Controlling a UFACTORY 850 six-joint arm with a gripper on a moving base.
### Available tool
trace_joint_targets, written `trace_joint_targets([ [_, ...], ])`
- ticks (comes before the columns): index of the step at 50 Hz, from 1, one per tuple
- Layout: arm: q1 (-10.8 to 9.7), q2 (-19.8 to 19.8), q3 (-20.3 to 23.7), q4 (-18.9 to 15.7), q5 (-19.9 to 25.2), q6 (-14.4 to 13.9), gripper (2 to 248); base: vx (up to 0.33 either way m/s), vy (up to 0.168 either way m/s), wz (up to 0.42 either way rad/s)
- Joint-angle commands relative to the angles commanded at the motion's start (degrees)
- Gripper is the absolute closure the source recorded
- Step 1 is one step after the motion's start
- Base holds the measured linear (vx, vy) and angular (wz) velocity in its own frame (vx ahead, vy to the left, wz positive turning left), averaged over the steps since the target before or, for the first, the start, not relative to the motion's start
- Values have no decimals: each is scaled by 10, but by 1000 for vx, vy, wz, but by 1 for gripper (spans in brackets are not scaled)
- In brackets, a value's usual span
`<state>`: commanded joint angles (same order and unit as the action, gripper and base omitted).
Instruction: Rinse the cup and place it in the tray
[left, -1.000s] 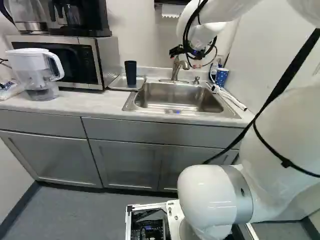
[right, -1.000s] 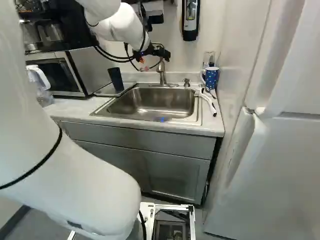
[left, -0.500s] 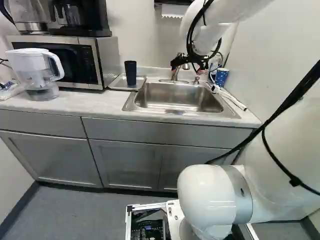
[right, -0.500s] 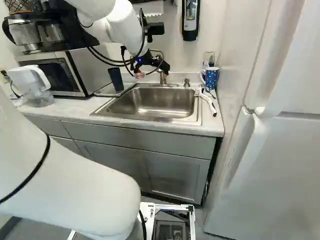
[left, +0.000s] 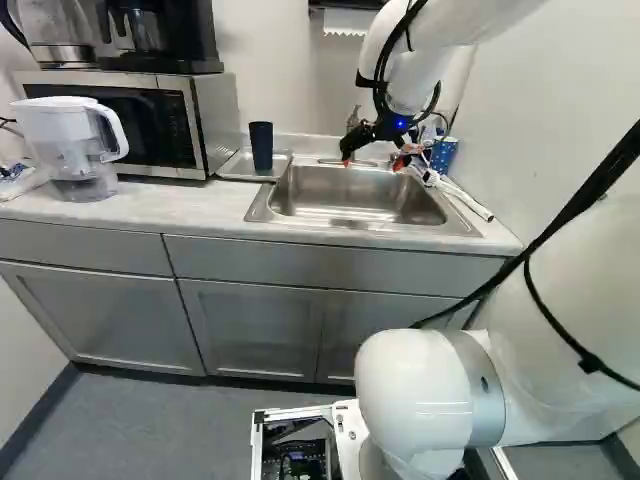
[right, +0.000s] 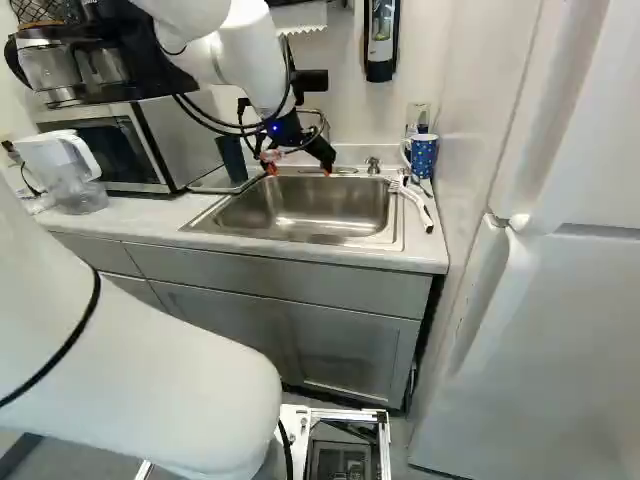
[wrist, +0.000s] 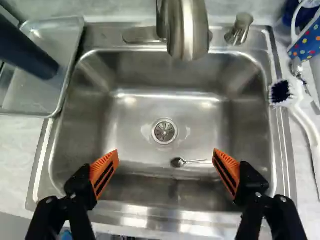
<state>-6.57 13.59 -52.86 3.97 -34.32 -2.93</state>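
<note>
Left to right along the worktop (left: 130, 218): a water jug (left: 70, 140) beside a microwave (left: 215, 130), then a metal tray (wrist: 32, 97) with 1 dark tumbler (left: 261, 147) standing in it. Next, the sink (wrist: 135, 115). The jaws are spread wide above it, holding nothing; below lies 1 small spoon (wrist: 178, 162) near the drain (wrist: 164, 131). The tap (wrist: 186, 30) juts over the basin.

Right of the sink lies a white brush (wrist: 302, 117). Behind it stands the spotted blue cup (right: 424, 157) — probably the task's cup, as the tumbler is already in the tray. It looks stiff and fairly light, slippery once wet, and might chip if knocked. Best hold: across its sides, below the rim, clear of the handle. The side wall (right: 480, 90) leaves little room; the brush and soap pump (wrist: 239, 28) crowd the approach.
</note>
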Motion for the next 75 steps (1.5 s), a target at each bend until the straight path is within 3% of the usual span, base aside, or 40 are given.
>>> trace_joint_targets([
  [75, 0, 0, 0, 0, 0, 0, 3, -15, 7, 0],
])
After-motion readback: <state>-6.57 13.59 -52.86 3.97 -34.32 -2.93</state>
